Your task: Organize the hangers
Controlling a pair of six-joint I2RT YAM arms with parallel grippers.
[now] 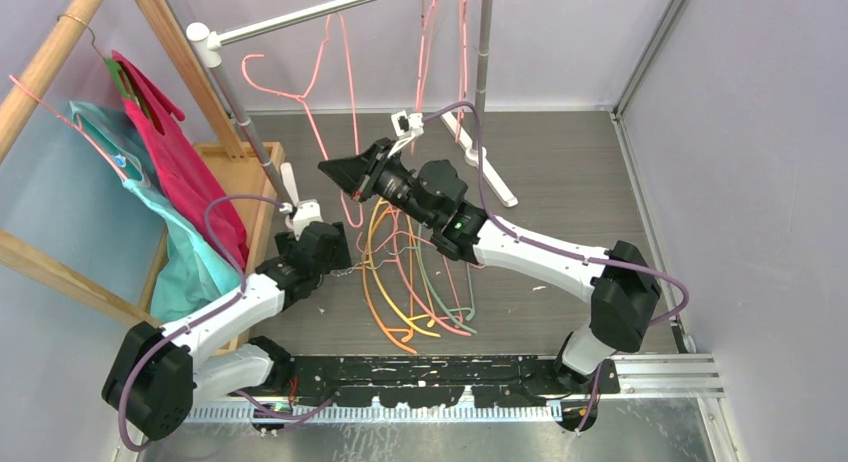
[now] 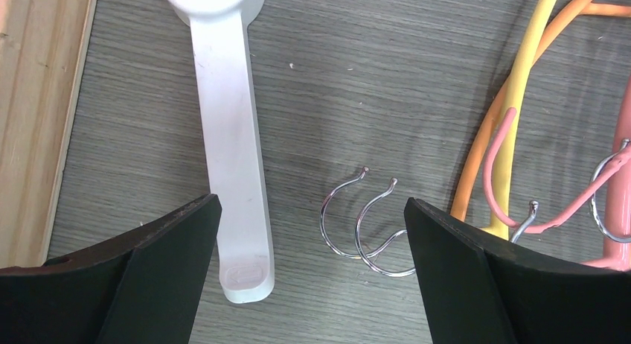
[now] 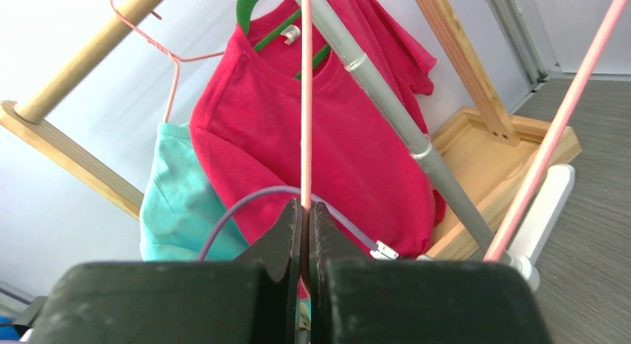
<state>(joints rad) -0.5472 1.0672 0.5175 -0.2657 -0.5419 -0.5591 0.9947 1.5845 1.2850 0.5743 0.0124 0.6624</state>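
- Overhead, the right gripper is pinching a pink wire hanger between fully closed jaws, the thin wire running straight up from its fingertips towards the grey rail.
- Lower down, the left gripper is hovering over the dark floor with jaws spread wide and holding nothing. Two silver hooks are lying between its fingers, just beside the rack's white foot.
- Meanwhile, the other hangers, orange, yellow, green and pink, are lying in a tangled pile on the floor between the two arms.
- Judging by its look, the pink wire is proving light and springy. It is likely turning or sliding in a flat pinch, so a hold near the neck or a bend is looking safer than one on a straight run.
- By contrast, the curved hangers, such as the yellow one, are appearing thicker, stiffer and smooth. With hooks crossing in the pile, lifting one is probably dragging its neighbours along.
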